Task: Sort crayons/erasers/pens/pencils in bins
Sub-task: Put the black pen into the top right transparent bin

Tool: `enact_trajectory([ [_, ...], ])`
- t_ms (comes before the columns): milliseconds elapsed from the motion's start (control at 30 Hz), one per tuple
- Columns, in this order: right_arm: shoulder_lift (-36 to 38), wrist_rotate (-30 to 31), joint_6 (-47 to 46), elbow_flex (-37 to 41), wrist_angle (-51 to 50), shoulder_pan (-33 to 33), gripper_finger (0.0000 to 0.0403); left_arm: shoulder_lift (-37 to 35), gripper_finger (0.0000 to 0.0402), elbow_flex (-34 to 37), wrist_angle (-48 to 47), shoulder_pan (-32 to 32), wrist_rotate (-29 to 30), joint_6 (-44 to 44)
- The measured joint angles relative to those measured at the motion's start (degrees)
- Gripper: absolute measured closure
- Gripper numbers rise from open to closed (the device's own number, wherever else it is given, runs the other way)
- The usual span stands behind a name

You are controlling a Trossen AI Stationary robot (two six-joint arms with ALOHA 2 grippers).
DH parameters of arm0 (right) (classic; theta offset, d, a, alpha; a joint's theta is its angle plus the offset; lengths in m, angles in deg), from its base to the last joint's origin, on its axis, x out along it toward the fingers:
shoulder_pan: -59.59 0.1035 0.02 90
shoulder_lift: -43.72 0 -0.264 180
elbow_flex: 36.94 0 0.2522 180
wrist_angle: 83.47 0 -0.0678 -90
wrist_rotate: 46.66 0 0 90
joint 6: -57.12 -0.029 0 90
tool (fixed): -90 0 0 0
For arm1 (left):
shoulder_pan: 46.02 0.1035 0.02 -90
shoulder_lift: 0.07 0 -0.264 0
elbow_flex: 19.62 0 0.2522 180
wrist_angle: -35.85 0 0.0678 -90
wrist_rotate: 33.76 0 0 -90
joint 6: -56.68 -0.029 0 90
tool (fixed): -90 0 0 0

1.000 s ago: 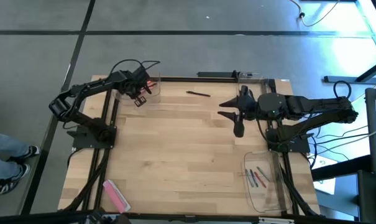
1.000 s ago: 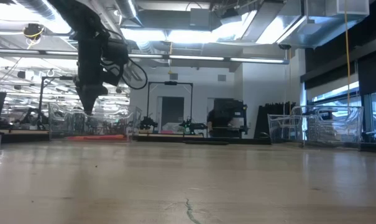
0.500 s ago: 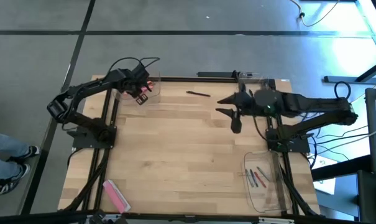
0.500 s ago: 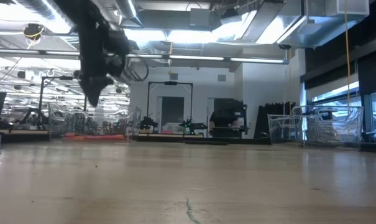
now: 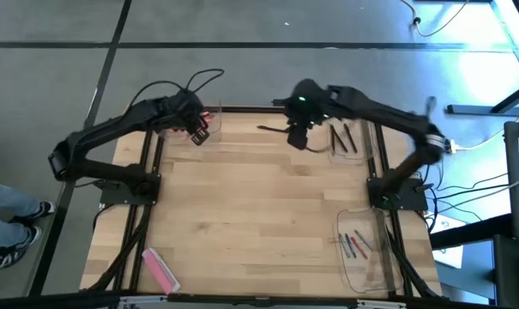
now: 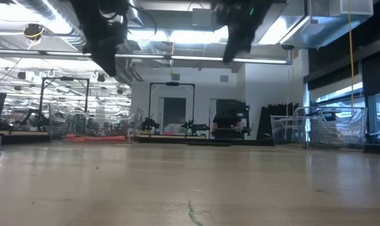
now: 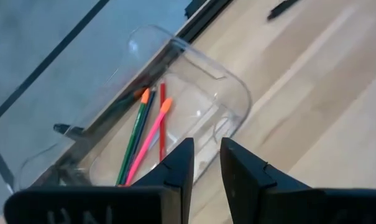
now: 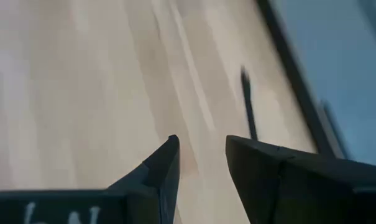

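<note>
1. Although most of the sticks already lay in bins, the sorting looked unfinished: a black pen [image 5: 274,130] lay loose on the table [image 5: 242,223] near its far edge, and a flat pink bar [image 5: 159,269] sat alone at the near left corner.
2. The far left bin [image 7: 228,93] held several thin sticks, among them an orange-tipped pink crayon [image 7: 147,140]; the far right bin [image 5: 355,146] held black pens, and the near right bin [image 5: 368,266] held coloured pencils [image 5: 355,245].
3. The right gripper [image 5: 298,137] hung above the table just beside the loose pen. Its fingers [image 8: 160,171] stood apart with nothing between them, and the pen [image 8: 248,102] lay ahead of the tips, off to one side, not yet between them. I judged this pen to be the next pickup.
4. The left gripper [image 5: 199,133] hovered at the edge of the far left bin, fingers [image 7: 178,165] slightly parted and empty, with the crayon lying in the bin beyond the tips.
</note>
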Motion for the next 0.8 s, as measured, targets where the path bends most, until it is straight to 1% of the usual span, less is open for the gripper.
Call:
enact_trajectory([
  [100, -7.31, -0.29, 2.70, -3.92, -5.53, -3.09, 0.0270, -0.66, 0.0331, 0.00, 0.01, -1.26, -0.01, 0.01],
  [300, -17.50, -0.30, 13.33, -4.84, -6.62, -6.63, 0.0270, -0.88, 0.0331, 0.00, 0.09, -2.82, 0.02, -0.14],
  [433, -21.57, -0.28, 16.51, -4.84, -5.73, -8.54, 0.0270, -0.88, 0.0331, 0.00, 0.23, -4.31, 0.01, -0.18],
  [633, -24.35, -0.27, 19.41, -4.86, 2.31, -10.68, 0.0270, -0.88, 0.0331, 0.02, 2.25, -6.34, 0.01, -0.52],
  [800, -27.16, -1.52, 24.16, -4.84, 2.90, -11.84, 0.0270, -0.88, 0.0331, 0.02, 4.33, -6.85, 0.02, -0.62],
])
